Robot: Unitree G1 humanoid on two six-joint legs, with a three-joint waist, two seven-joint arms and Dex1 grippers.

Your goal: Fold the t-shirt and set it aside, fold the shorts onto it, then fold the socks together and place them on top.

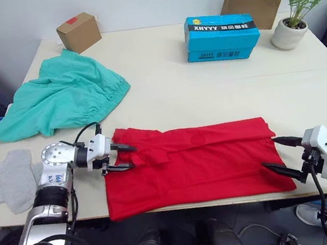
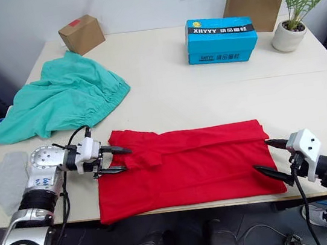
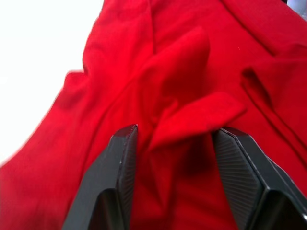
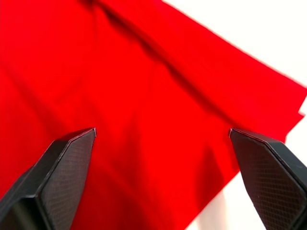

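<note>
The red t-shirt lies folded lengthwise into a wide band near the table's front edge. At its left end my left gripper is open, and a raised fold of red cloth sits between its fingers. My right gripper is open at the shirt's right end, fingers spread wide over the cloth. The teal shorts lie crumpled at the back left. The grey socks rest flat at the front left corner.
A small cardboard box stands at the back left, with a blue box, a brown paper bag and a potted plant along the back right. Bare table stretches between the shorts and the blue box.
</note>
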